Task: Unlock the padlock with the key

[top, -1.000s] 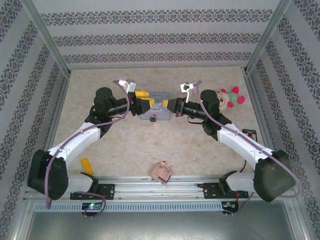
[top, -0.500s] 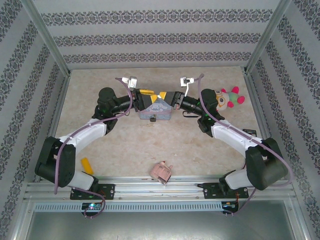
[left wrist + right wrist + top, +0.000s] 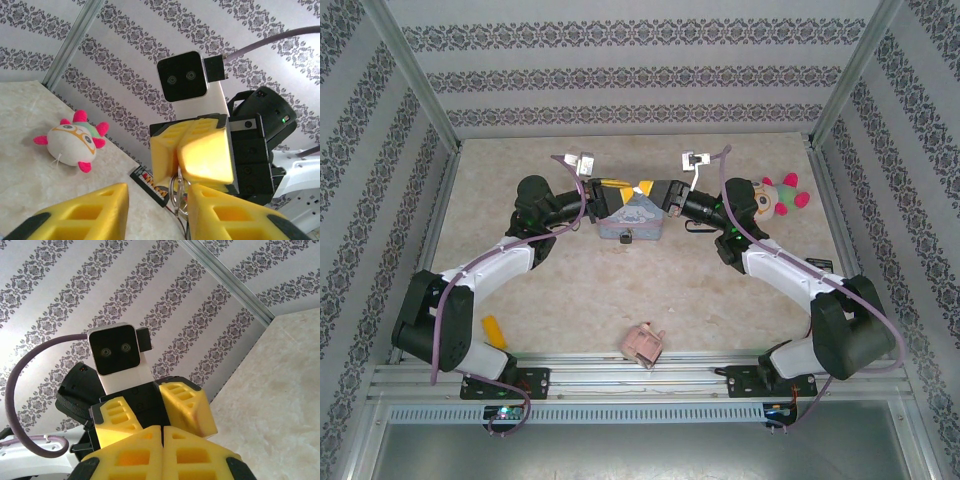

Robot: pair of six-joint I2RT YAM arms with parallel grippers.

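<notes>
The left pincer stands part open, its yellow fingers apart with nothing clamped. A thin silvery loop sits in the gap, close by one fingertip. I take that loop for the bow end of the key. It hangs out of the tips of the right pincer, whose pads are pressed flat together on the rest of it. So the key lies between the two pincers, gripped by the right and only flanked by the left.

By its look it is light, stiff, thin, smooth metal — apt to pivot or slip in soft pads — so the left should close across the flat faces of the exposed bow, not its edges. Its long axis seems to run out along the right fingers, bow toward the left pincer; the blade is hidden. Below both pincers the padlock is a small dark spot at the near side of the blue tin, too small to show its keyhole.
</notes>
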